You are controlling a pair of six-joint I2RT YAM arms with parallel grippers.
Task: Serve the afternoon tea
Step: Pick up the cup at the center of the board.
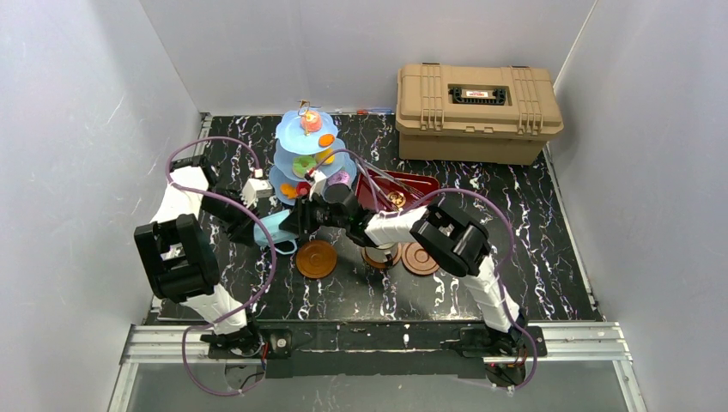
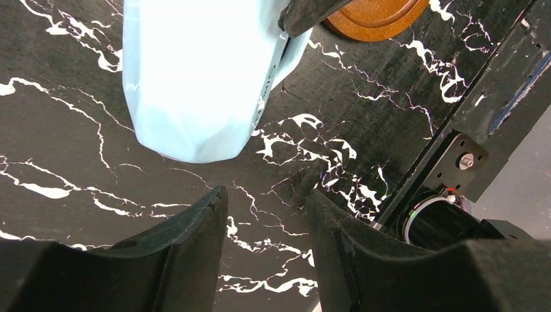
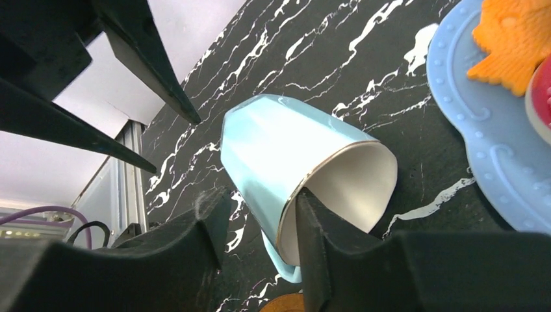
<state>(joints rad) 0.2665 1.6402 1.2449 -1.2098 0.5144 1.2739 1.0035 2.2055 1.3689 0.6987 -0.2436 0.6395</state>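
- Right wrist camera gives me the clearest look. The right end effector (image 3: 260, 195) straddles the gold rim of the light blue cup (image 3: 273, 149), with one finger inside the white mouth and the other at the outer wall.
- Those jaws are not yet clamped on the wall, only bracketing it.
- The cup is tipped over, mouth toward that camera and handle low in my picture. It is over the black marbled desk (image 3: 338, 58), just beside the bottom tier of the blue stand (image 3: 474, 143). An orange toy pastry (image 3: 513, 39) sits on that tier.
- Left wrist camera shows the left end effector (image 2: 266, 195) released, its jaws apart with only desk between them. The cup's base lies just past the fingertips and is not touching them.
- At the top of that view, a dark finger of the other arm rests on the cup, and a brown saucer (image 2: 377, 16) lies beyond it.
- Top external view has both arms meeting at the cup in front of the stand, whose three tiers carry small toy cakes (image 1: 311, 120).
- Two more saucers (image 1: 421, 257) lie by the right forearm, one partly hidden.
- A dark red tray (image 1: 416, 184) sits behind that arm, and a tan case (image 1: 476, 112) stands at the far right.
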